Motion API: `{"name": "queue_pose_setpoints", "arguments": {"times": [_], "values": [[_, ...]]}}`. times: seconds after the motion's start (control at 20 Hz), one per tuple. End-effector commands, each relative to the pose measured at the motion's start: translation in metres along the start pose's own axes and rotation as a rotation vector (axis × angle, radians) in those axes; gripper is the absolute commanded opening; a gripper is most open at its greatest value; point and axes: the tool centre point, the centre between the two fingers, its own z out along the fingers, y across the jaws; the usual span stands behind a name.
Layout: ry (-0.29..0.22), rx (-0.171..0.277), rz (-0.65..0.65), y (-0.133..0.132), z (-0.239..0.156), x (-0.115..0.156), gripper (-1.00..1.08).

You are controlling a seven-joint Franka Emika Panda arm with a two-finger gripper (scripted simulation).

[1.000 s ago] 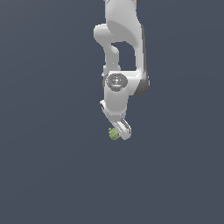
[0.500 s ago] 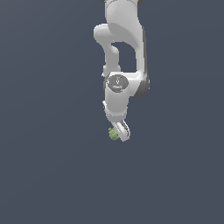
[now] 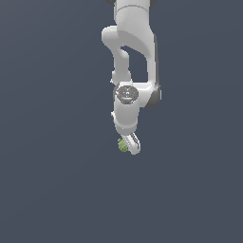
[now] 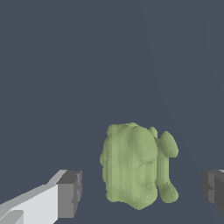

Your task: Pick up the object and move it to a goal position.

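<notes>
Bumpy light-green object [image 4: 131, 168] sits between the spread, untouching claw [image 4: 142, 192] pads.

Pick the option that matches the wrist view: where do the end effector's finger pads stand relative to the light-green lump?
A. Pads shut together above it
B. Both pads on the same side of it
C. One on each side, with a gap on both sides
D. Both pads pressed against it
C: in the wrist view the object sits between the two grey pads, with bare background showing on either side of it.
</notes>
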Motion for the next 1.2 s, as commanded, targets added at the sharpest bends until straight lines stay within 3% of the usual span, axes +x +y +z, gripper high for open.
{"name": "queue_pose_setpoints", "arguments": {"times": [0.0,0.4,0.45,1.15], "values": [[0.0,-0.001,0.001,0.001,0.014,0.0,1.0],[0.0,-0.001,0.003,0.0,0.034,0.0,1.0],[0.0,-0.001,0.003,0.0,0.034,0.0,-1.0],[0.0,0.0,0.002,0.001,0.03,-0.001,-1.0]]}}
